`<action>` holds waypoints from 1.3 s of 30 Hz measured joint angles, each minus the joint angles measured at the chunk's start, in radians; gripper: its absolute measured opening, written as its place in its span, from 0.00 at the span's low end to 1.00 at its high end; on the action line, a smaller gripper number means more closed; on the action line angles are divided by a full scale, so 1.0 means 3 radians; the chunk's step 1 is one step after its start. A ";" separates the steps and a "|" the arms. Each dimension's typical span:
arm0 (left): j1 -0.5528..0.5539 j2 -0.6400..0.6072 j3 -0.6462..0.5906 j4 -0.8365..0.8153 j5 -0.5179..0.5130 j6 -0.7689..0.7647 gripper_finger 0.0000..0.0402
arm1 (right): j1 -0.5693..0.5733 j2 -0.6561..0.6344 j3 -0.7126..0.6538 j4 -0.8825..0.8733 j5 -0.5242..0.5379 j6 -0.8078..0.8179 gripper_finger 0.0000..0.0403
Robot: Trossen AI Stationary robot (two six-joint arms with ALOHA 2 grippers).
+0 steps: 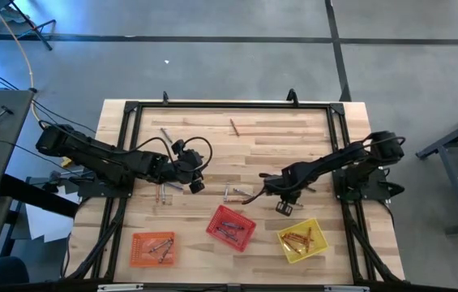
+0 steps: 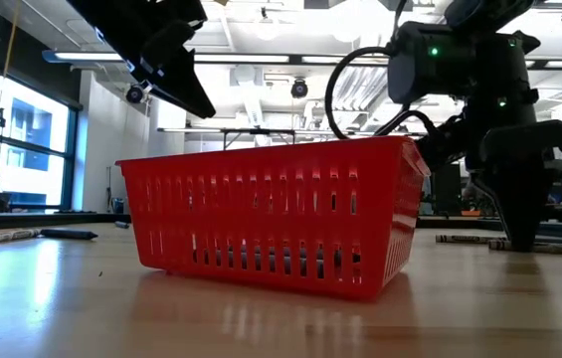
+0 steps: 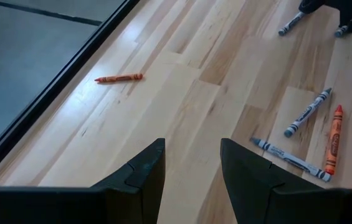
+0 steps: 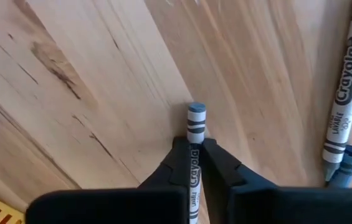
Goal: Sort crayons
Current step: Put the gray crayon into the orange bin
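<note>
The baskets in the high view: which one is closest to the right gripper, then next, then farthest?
From the right gripper:
1. Yellow basket, just below it, toward the right arm's side.
2. Red basket, middle of the row.
3. Orange basket, far over on the left arm's side.

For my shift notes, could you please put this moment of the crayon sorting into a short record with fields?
right claw: shut on a grey crayon, low over the table, near the yellow basket
left claw: open, empty, above bare wood
loose crayons: one orange crayon alone near the far edge; several more between the arms
baskets: orange basket, red basket and yellow basket along the near edge, each already holding crayons
</note>
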 joint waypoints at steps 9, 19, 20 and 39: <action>0.0000 0.0000 0.0000 -0.0002 0.0000 -0.0074 0.35 | -0.0048 -0.0273 0.0193 -0.0189 -0.0001 -0.0070 0.01; -0.0001 0.0000 0.0000 0.0020 -0.0001 0.0016 0.35 | 0.0030 -0.0913 0.0512 -0.0003 0.0975 -0.0139 0.00; -0.0001 0.0000 0.0000 0.0044 -0.0003 0.0059 0.35 | 0.0058 -0.0982 0.0520 0.0092 0.1118 -0.0194 0.00; 0.0194 0.0000 -0.0417 0.2929 0.1233 0.1819 0.35 | 0.0366 -0.1300 0.0515 0.2062 0.2889 -0.2072 0.00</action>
